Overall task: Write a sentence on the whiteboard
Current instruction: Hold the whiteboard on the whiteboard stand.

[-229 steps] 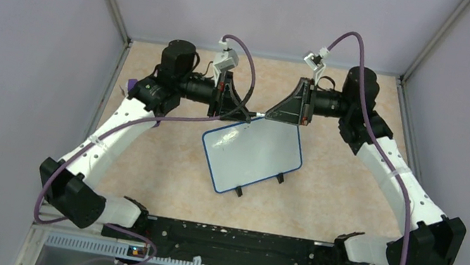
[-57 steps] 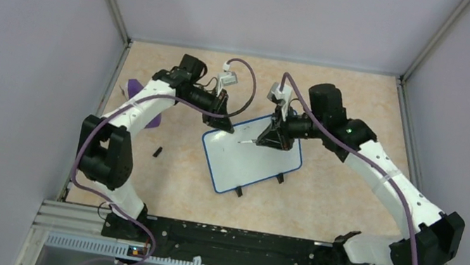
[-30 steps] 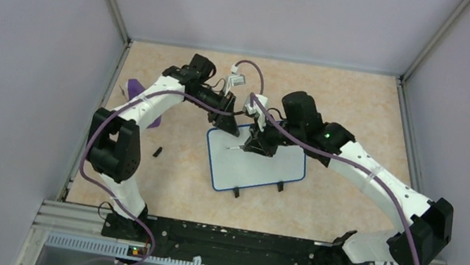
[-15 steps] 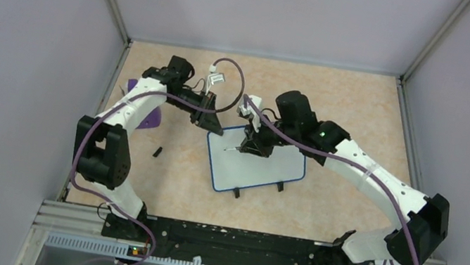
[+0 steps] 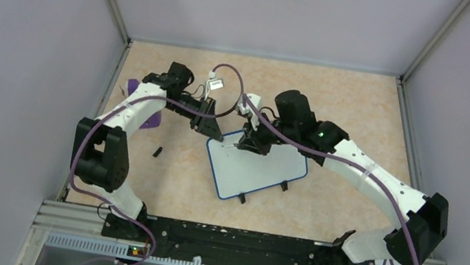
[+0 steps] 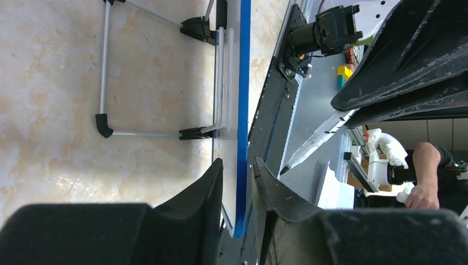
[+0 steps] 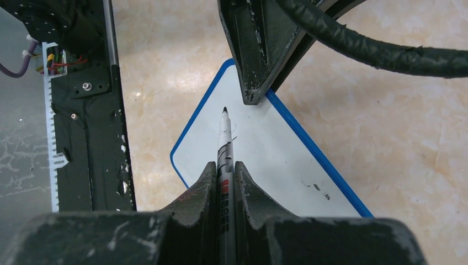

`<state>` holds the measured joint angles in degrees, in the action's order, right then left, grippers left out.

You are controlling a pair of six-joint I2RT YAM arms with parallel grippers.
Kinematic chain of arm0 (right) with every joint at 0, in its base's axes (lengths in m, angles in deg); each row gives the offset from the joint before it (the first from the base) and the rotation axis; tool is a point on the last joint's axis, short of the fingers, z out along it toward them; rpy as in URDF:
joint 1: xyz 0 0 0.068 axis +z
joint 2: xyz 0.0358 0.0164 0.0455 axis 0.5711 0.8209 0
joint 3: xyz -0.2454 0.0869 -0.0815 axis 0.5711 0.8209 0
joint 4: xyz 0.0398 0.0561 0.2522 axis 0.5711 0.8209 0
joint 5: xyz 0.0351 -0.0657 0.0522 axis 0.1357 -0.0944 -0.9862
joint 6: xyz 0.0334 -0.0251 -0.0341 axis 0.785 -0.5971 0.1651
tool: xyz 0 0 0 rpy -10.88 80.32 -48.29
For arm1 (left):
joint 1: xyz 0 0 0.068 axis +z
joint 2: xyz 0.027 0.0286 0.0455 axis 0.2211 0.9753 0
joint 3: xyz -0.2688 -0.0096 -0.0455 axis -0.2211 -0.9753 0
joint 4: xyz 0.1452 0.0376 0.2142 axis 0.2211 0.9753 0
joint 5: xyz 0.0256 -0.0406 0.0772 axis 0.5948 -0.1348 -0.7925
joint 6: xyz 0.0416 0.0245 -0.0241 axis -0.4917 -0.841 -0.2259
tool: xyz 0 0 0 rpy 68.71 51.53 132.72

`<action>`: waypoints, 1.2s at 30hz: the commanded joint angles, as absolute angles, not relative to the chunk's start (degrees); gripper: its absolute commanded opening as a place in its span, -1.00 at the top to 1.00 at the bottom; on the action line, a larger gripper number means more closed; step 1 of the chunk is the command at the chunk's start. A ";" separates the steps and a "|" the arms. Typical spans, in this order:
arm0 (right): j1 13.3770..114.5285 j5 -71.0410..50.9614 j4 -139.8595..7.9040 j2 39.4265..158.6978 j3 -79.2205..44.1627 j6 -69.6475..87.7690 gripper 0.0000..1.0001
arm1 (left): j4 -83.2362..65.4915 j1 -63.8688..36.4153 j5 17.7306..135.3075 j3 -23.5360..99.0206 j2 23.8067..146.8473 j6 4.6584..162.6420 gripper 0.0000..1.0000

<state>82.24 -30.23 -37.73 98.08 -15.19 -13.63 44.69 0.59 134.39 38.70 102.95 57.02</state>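
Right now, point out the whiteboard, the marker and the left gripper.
whiteboard (image 5: 258,172), top external view, bare white face.
marker (image 7: 225,144), right wrist view, mid barrel.
left gripper (image 6: 237,165), left wrist view, midway between fingertips.

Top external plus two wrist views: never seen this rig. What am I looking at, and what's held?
One robot: a left arm and a right arm bolted to a table. Top external looks down from above and behind; each wrist view rides on an arm, looking along its own fingers. On the table: a blue-framed whiteboard, a purple piece and a small black item. The left end effector is open around the whiteboard's edge; the right end effector holds a marker, tip at the nearly blank board.
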 commanded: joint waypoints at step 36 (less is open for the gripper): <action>85.01 -29.21 -43.43 96.34 -13.02 -13.24 1.00 | 39.99 -2.43 135.34 37.24 101.77 59.85 1.00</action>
<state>84.23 -29.23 -40.81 97.11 -10.62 -13.63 39.97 -1.90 135.33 35.99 101.23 61.46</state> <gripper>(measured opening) 0.095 0.026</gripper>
